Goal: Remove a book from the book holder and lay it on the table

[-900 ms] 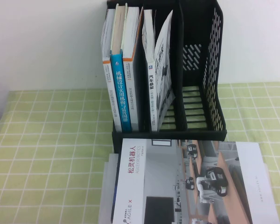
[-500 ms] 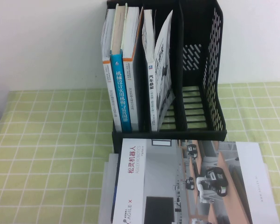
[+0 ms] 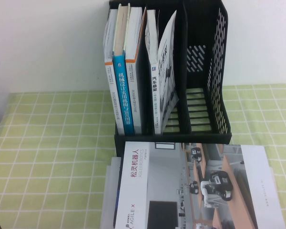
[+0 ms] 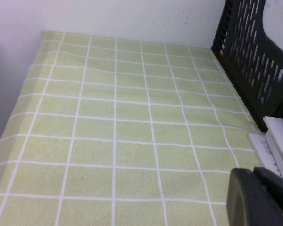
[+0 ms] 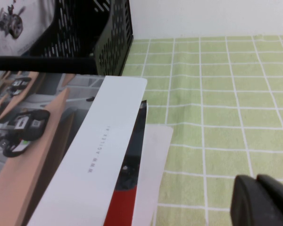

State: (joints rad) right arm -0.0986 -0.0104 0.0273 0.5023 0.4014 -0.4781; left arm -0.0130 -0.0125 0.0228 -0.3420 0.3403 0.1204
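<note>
The black book holder [image 3: 218,57] stands at the back of the table. Its left compartment holds three upright books, among them a blue-spined one [image 3: 121,95]. The middle compartment holds a white book [image 3: 156,100] and a leaning magazine [image 3: 168,67]. The right compartment is empty. A large book with a robot photo cover [image 3: 190,186] lies flat in front of the holder on top of other flat books. Neither gripper shows in the high view. My left gripper [image 4: 253,170] is shut and empty over the cloth left of the stack. My right gripper [image 5: 256,178] is shut and empty over the cloth right of the stack.
A green checked cloth [image 3: 52,143] covers the table, with a white wall behind. The holder's perforated side [image 4: 254,61] and the stack's edge [image 4: 273,146] show in the left wrist view. The holder [image 5: 108,33] and flat book [image 5: 99,141] show in the right wrist view.
</note>
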